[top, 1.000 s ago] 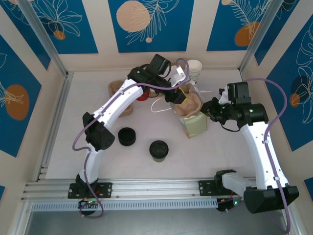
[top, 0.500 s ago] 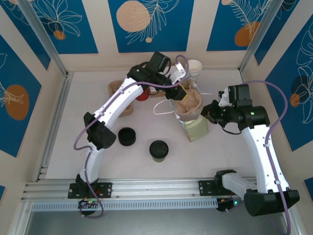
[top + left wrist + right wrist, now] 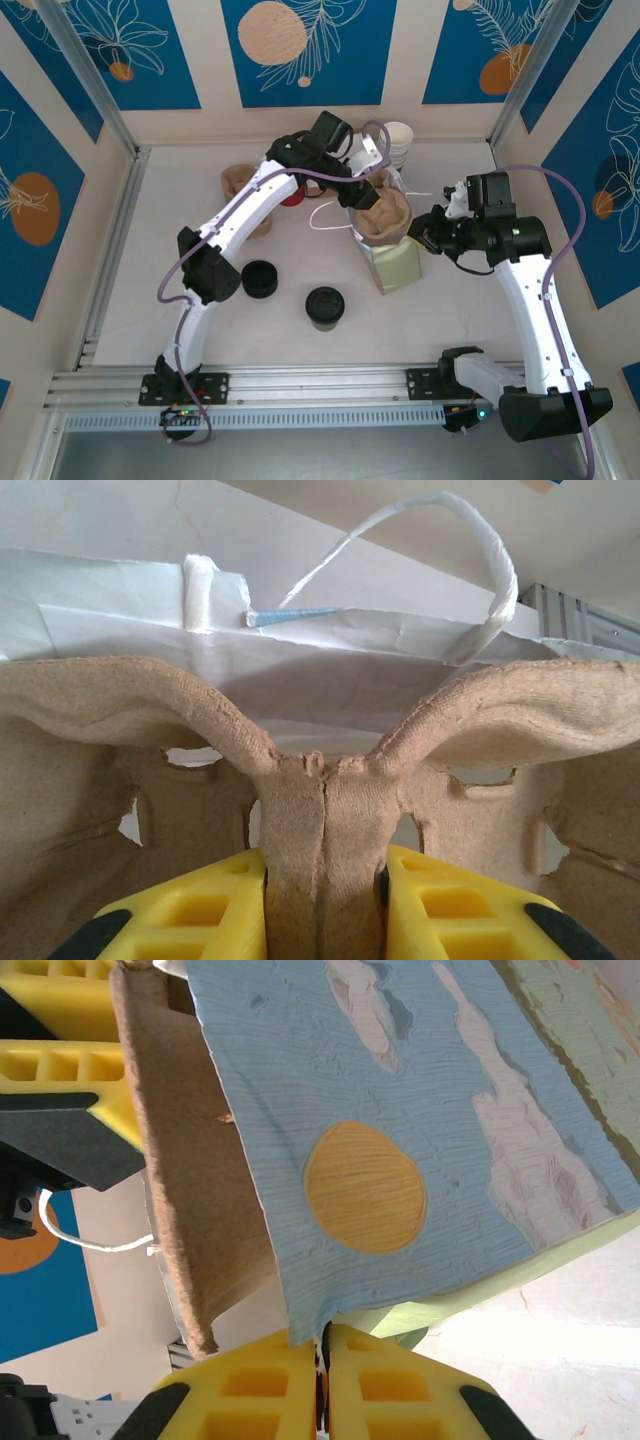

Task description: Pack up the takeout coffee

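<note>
While your left end effector (image 3: 323, 880) is clamping its yellow fingers (image 3: 200, 905) on the centre ridge of the pulp carrier (image 3: 100, 720), the left wrist view is giving you detail the overhead camera cannot: the white inside of the paper bag (image 3: 120, 600) just behind the carrier, and a twisted white handle (image 3: 480, 540) looping above it.

Over on the right wrist view, your right end effector (image 3: 322, 1360) is pinching shut on the bag's upper edge, and the outer print is showing here, blue with an orange disc and a pale green border. From the top, that same bag (image 3: 398, 265) is reading as a pale green side with the brown carrier (image 3: 385, 215) sitting in its mouth, the left end effector (image 3: 365, 195) above it and the right end effector (image 3: 428, 232) at its right side.

Your takeout coffee (image 3: 325, 305) is standing upright on the surface (image 3: 450, 320), long axis vertical, black lid facing up at the overhead camera. It is sitting well apart from the bag, toward the near edge, just right of the stack of black lids (image 3: 260, 278).
</note>
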{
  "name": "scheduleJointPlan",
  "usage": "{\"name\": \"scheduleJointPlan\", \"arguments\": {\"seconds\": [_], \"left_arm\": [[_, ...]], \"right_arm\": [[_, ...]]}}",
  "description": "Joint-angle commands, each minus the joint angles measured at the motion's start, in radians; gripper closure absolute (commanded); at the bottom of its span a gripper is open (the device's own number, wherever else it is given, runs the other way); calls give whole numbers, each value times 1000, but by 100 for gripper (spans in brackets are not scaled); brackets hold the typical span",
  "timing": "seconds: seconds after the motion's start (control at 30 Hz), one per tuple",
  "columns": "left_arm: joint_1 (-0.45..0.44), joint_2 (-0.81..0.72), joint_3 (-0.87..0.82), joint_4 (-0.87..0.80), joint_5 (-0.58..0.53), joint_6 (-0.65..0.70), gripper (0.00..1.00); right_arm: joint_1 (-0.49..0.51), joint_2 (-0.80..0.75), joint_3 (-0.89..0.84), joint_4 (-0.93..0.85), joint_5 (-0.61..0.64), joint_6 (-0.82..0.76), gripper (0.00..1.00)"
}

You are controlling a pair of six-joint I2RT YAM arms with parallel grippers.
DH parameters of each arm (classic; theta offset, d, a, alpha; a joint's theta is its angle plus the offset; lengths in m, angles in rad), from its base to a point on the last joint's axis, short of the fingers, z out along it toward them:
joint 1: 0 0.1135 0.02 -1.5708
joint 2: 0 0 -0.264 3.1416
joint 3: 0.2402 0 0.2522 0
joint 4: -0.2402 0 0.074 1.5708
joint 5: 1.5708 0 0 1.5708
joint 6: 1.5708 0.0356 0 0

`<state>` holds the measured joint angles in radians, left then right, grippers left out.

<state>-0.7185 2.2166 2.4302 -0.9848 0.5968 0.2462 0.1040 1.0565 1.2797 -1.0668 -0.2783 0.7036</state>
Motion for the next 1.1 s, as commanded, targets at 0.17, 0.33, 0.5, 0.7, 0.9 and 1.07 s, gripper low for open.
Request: {"name": "scheduleJointPlan", "arguments": {"seconds": [0.17, 0.33, 0.5, 0.7, 0.9, 1.07], "left_arm": [[-21, 23, 16, -42, -41, 67, 72], [-47, 25, 14, -61, -74, 106, 72], [-74, 22, 13, -82, -141, 141, 72], [-110, 20, 17, -115, -240, 172, 72], [-143, 22, 26, -136, -322, 189, 72], [-166, 50, 62, -161, -369, 197, 72]], "right_arm": [[-4, -18, 0, -36, -41, 14, 89], [-4, -21, -2, -35, -41, 20, 89], [-4, -25, -7, -24, -48, 31, 89], [-1, -30, -25, -10, -56, 46, 89], [3, -32, -36, -2, -56, 51, 89], [6, -38, -40, 4, -57, 54, 89]]}}
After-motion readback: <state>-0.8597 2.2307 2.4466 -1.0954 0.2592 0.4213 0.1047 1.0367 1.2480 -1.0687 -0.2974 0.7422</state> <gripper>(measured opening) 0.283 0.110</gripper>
